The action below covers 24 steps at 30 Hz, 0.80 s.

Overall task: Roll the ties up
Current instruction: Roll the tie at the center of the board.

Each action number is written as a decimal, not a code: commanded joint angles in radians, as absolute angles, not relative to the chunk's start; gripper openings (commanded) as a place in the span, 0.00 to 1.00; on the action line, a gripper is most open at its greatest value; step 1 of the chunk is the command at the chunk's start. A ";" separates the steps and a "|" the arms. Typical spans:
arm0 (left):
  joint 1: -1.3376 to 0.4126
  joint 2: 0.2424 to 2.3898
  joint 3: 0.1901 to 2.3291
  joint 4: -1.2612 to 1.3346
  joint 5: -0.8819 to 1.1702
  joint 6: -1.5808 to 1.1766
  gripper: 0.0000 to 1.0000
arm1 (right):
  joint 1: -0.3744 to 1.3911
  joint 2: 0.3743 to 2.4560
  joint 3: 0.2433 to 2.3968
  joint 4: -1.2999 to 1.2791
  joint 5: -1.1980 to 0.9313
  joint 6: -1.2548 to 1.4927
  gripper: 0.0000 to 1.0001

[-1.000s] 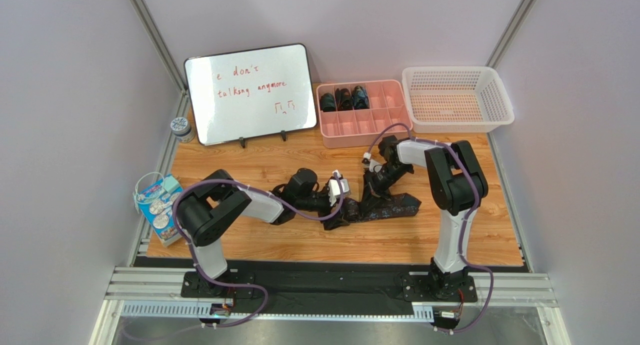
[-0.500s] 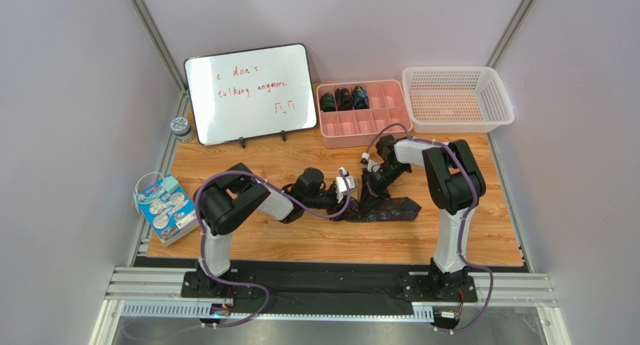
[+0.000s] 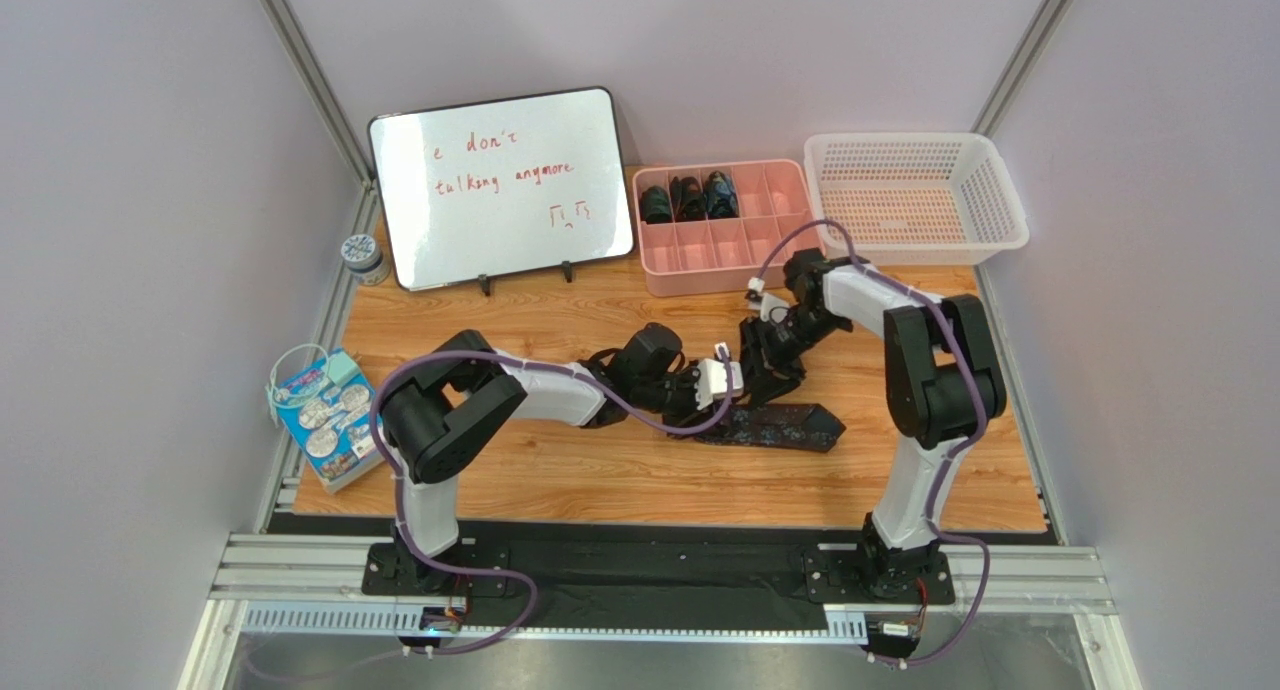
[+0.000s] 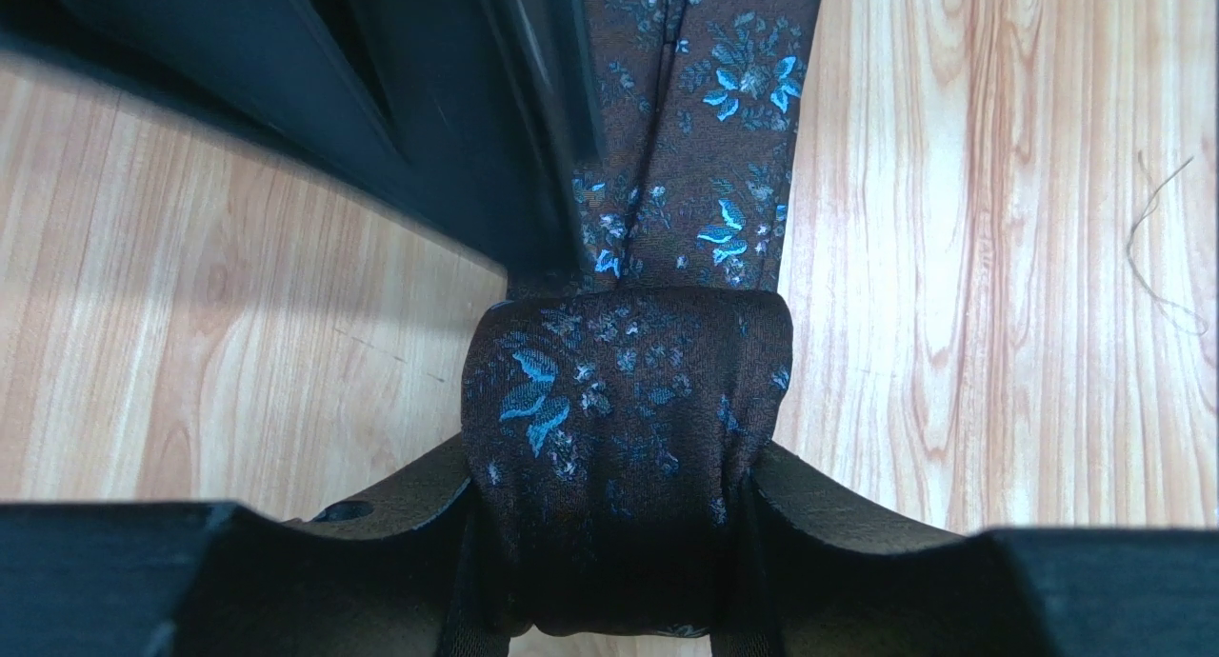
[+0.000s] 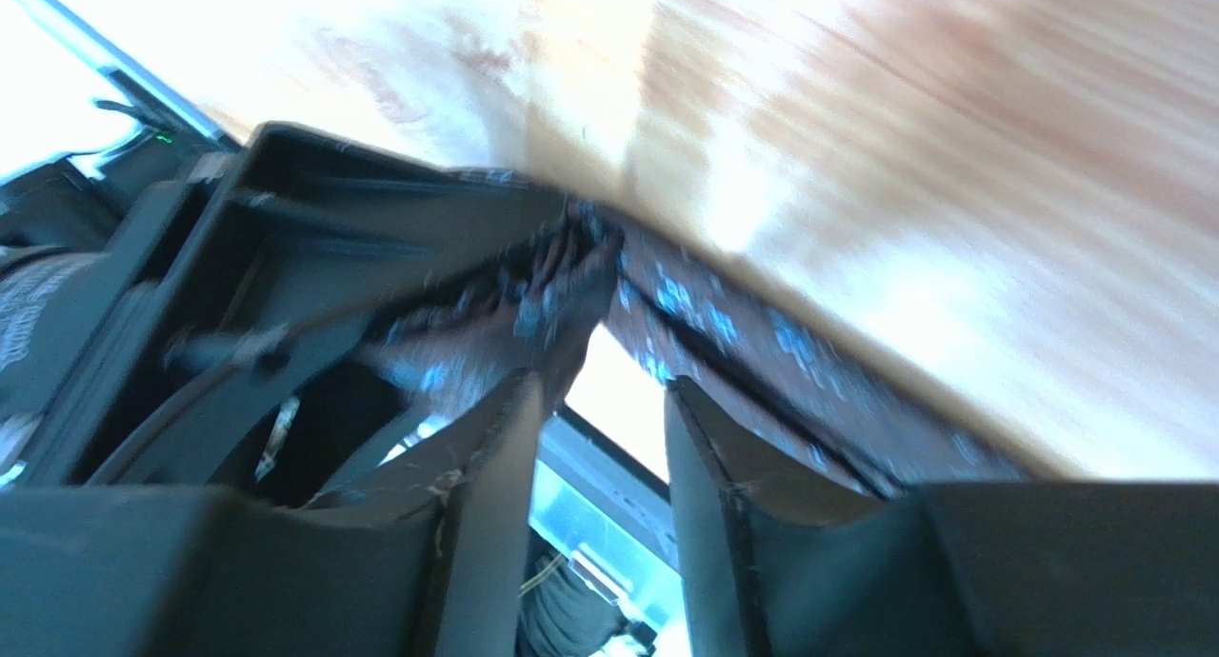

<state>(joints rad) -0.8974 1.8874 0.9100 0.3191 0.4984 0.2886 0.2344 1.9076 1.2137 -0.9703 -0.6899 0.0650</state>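
A dark tie with blue flowers [image 3: 784,426] lies flat on the wooden table, wide end to the right. Its narrow end is rolled into a coil [image 4: 623,429]. My left gripper [image 3: 733,386] is shut on that coil, one finger on each side [image 4: 618,474]. The unrolled strip [image 4: 716,114] runs away from the coil. My right gripper [image 3: 772,357] hovers just behind the coil, over the strip. Its fingers [image 5: 601,400] stand apart with nothing between them, and the tie [image 5: 744,346] passes at their tips. Three rolled ties [image 3: 687,198] sit in the pink tray.
The pink divided tray [image 3: 751,248] and a white basket [image 3: 914,195] stand at the back right. A whiteboard [image 3: 504,185] stands at the back left with a small jar [image 3: 361,255] beside it. A blue packet [image 3: 320,414] lies at the left edge.
My left gripper has moved right with the coil, so the flat part of the tie is shorter. My right gripper has moved right and back with it.
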 commanded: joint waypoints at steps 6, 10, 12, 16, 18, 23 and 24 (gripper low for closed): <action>-0.940 1.950 0.963 -0.086 0.361 0.390 0.07 | 0.172 1.780 1.166 -0.960 -0.867 0.067 0.56; -0.942 1.973 1.006 -0.124 0.348 0.364 0.13 | 0.222 1.792 1.120 -0.901 -0.871 0.100 0.57; -0.942 1.974 1.011 -0.130 0.350 0.357 0.15 | 0.241 1.799 1.105 -0.859 -0.855 0.110 0.55; -0.943 1.977 1.023 -0.133 0.342 0.344 0.24 | 0.253 1.839 1.092 -0.816 -0.807 0.123 0.32; -0.942 1.971 1.019 -0.130 0.341 0.341 0.28 | 0.253 1.859 1.089 -0.821 -0.747 0.120 0.15; -0.927 1.918 0.991 -0.068 0.347 0.276 0.45 | 0.247 1.887 1.085 -0.847 -0.589 0.095 0.00; -0.922 1.904 0.980 -0.054 0.366 0.265 0.49 | 0.244 1.891 1.085 -0.847 -0.568 0.095 0.00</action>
